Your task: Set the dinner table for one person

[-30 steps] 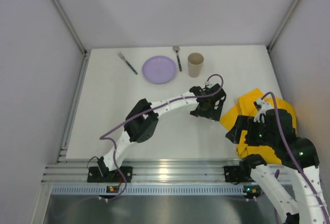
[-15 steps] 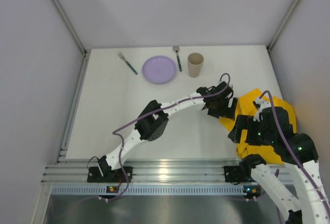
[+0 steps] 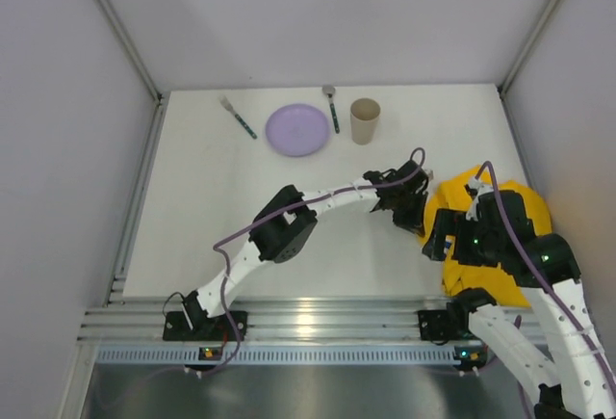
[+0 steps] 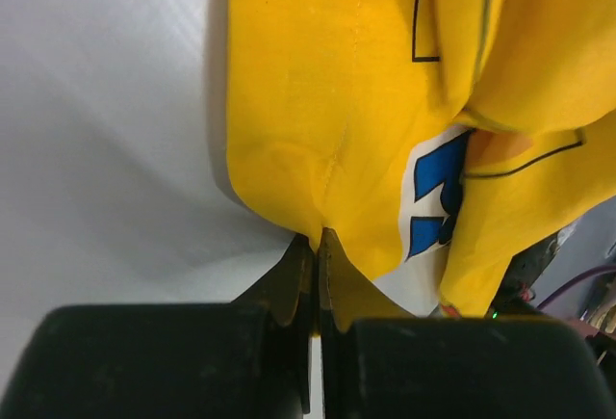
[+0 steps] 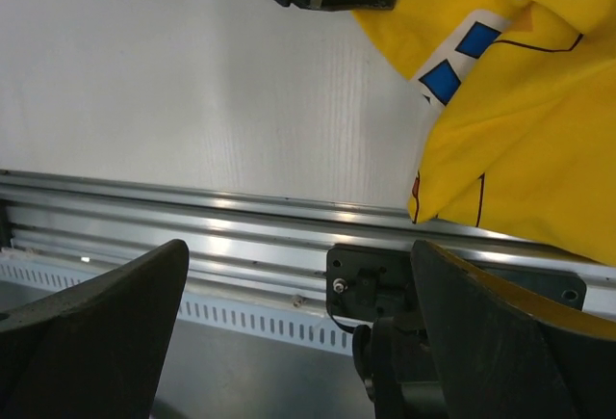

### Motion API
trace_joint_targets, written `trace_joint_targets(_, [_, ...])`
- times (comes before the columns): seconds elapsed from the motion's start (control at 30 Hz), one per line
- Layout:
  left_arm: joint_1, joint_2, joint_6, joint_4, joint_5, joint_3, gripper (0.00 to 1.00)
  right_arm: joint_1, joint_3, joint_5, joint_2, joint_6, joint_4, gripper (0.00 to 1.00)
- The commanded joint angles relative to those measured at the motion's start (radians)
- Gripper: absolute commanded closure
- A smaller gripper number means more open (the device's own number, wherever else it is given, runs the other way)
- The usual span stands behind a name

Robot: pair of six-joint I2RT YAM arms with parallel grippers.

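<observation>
The left hand [image 4: 316,246] is clenched on a pinched fold at the edge of the yellow cloth [image 4: 327,91], which lies at the near right of the white tabletop [image 3: 212,207]; from above, its fingertips are hidden under the wrist and the right arm covers much of the cloth. The right hand [image 5: 298,246] hangs released over the tabletop at the cloth's left side, its wide-spread fingers [image 5: 96,342] cut off by the frame. A purple plate [image 3: 297,130], a fork [image 3: 238,117], a spoon [image 3: 332,109] and a cup [image 3: 365,120] sit along the far edge.
</observation>
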State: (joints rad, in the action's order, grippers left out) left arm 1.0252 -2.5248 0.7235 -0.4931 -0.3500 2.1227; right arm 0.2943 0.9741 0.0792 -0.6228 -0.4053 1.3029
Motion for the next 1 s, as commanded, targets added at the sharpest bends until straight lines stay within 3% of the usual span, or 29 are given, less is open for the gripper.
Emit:
trace_joint_targets(0.0, [-0.063, 0.125, -0.02, -0.091, 0.118, -0.212, 1.0, 0.011, -0.026, 0.036, -0.029, -0.021, -0.098, 0.0])
trace_joint_targets(0.23, [-0.273, 0.656, 0.108, -0.033, 0.394, -0.8, 1.0, 0.011, -0.087, 0.112, -0.096, -0.038, -0.241, 0.0])
trace_joint_targets(0.37, [-0.327, 0.966, 0.189, -0.189, 0.581, -1.013, 1.0, 0.012, -0.13, 0.169, -0.156, -0.056, -0.326, 0.0])
trace_joint_targets(0.57, [-0.327, 1.314, 0.407, -0.455, 0.654, -1.224, 1.0, 0.013, -0.149, 0.218, -0.247, -0.076, -0.432, 0.0])
trace_joint_targets(0.6, [-0.326, 1.355, 0.46, -0.511, 0.626, -1.265, 0.9, 0.012, -0.146, 0.217, -0.262, -0.073, -0.435, 0.0])
trace_joint_targets(0.67, [-0.324, 1.457, 0.481, -0.53, 0.586, -1.306, 0.51, 0.016, -0.144, 0.203, -0.272, -0.064, -0.433, 0.0])
trace_joint_targets(0.7, [-0.324, 1.483, 0.513, -0.568, 0.574, -1.326, 0.22, 0.014, -0.146, 0.194, -0.276, -0.063, -0.429, 0.0])
trace_joint_targets(0.77, [-0.323, 1.532, 0.528, -0.602, 0.56, -1.327, 0.03, 0.014, -0.153, 0.169, -0.284, -0.055, -0.416, 0.0])
trace_joint_targets(0.87, [-0.323, 1.505, 0.504, -0.63, 0.601, -1.264, 0.02, 0.014, -0.175, 0.113, -0.298, -0.059, -0.381, 0.0])
trace_joint_targets(0.97, [-0.323, 1.38, 0.339, -0.529, 0.683, -1.163, 0.02, 0.014, -0.207, 0.067, -0.325, -0.067, -0.358, 0.0])
